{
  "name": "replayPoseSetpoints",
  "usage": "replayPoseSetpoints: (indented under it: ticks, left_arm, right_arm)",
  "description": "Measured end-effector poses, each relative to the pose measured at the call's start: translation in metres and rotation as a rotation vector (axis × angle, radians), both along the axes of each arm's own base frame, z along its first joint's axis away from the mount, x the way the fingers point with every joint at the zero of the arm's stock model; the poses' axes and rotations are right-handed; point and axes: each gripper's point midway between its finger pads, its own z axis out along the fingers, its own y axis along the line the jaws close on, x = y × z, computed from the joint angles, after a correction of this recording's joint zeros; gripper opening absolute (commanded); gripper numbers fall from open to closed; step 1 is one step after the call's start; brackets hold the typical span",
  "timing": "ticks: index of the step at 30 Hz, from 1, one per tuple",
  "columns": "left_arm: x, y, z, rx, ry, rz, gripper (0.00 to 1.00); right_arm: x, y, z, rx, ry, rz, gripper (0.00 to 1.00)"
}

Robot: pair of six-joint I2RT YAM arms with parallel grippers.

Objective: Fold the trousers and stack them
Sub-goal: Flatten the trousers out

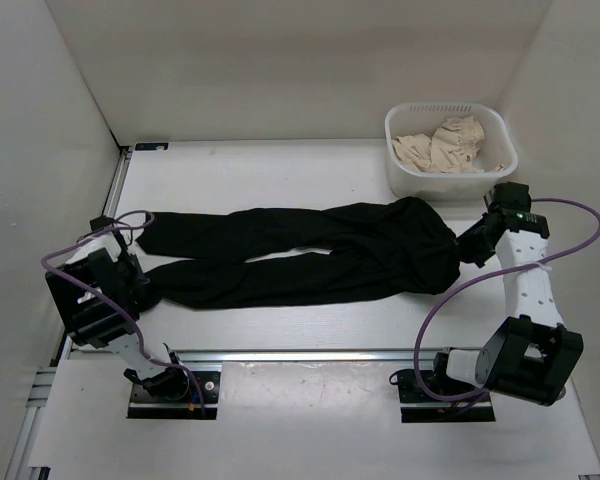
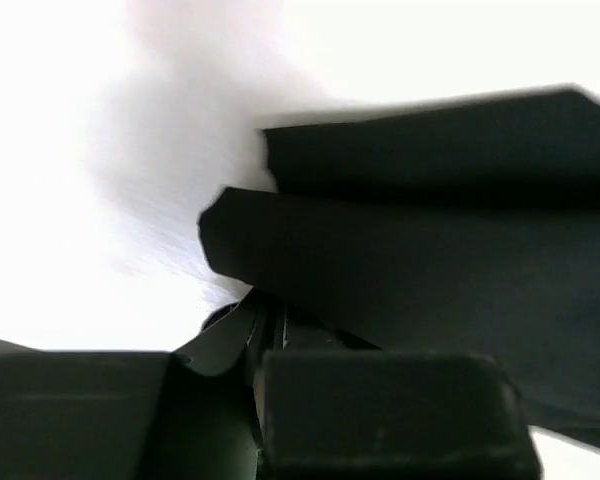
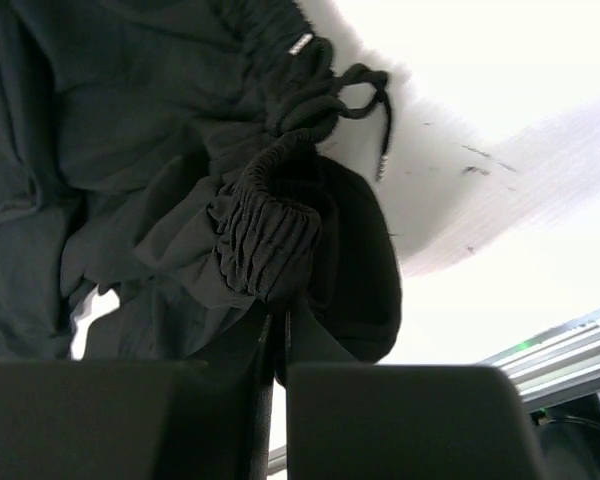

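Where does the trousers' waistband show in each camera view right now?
Top external: the waistband is at the trousers right end, pinched by the right gripper.
Left wrist: not in it; only the leg hems show.
Right wrist: centre, bunched just above the shut jaws, drawstring above it.
Shared landmark: the white table, in all three.

White table (image 1: 310, 180): lying under bright, even light. White walls (image 1: 280, 60): enclosing left, far and right sides. Metal rail (image 1: 310, 354): running along the near side. White basket (image 1: 430, 184): sitting far right, holding beige cloth (image 1: 445, 145).
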Motion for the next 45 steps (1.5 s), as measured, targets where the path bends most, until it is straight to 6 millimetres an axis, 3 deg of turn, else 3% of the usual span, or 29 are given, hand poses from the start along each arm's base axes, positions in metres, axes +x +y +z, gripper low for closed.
replayPoseSetpoints:
  ticks: [4, 7, 11, 14, 16, 17, 21, 24, 31, 35, 37, 45]
  left_arm:
    - [0.019, 0.022, 0.016, 0.096, -0.066, 0.010, 0.14]
    - [0.037, 0.044, 0.052, 0.193, -0.148, 0.035, 0.14]
    - [0.059, 0.078, 0.114, 0.339, -0.279, 0.088, 0.14]
    - [0.065, 0.091, 0.132, 0.393, -0.301, 0.109, 0.21]
    - [0.069, 0.095, 0.123, 0.387, -0.254, 0.105, 0.40]
    - [0.071, 0.097, 0.113, 0.371, -0.211, 0.098, 0.64]
    - [0.072, 0.097, 0.056, 0.274, -0.016, 0.075, 0.82]
    - [0.054, 0.084, 0.033, 0.170, 0.079, 0.070, 0.86]
    - [0.028, 0.080, 0.051, 0.066, 0.002, 0.161, 0.83]
    - [0.015, 0.070, 0.034, -0.006, -0.001, 0.188, 0.92]
    - [0.012, 0.064, 0.023, -0.036, -0.010, 0.194, 0.98]
    - [0.029, 0.068, 0.010, -0.028, -0.107, 0.191, 0.99]
  right_arm:
    - [-0.009, -0.020, -0.001, -0.013, 0.017, -0.043, 0.00]
    - [-0.020, -0.029, 0.002, -0.033, 0.040, -0.061, 0.00]
    - [-0.017, -0.028, 0.014, -0.033, 0.022, -0.037, 0.00]
    - [-0.013, -0.025, 0.015, -0.012, 0.016, -0.025, 0.00]
    - [-0.011, -0.022, 0.011, 0.011, 0.029, -0.016, 0.00]
    - [-0.010, -0.021, 0.008, 0.023, 0.036, -0.012, 0.00]
    - [-0.006, -0.017, 0.000, 0.058, 0.062, 0.002, 0.00]
    - [-0.006, -0.016, -0.001, 0.059, 0.064, 0.008, 0.00]
    - [-0.008, -0.018, -0.002, 0.047, 0.068, 0.019, 0.00]
    - [-0.009, -0.021, -0.002, 0.030, 0.072, 0.016, 0.00]
    - [-0.011, -0.028, -0.003, 0.006, 0.082, 0.004, 0.00]
    - [-0.012, -0.039, 0.001, -0.023, 0.083, -0.008, 0.00]
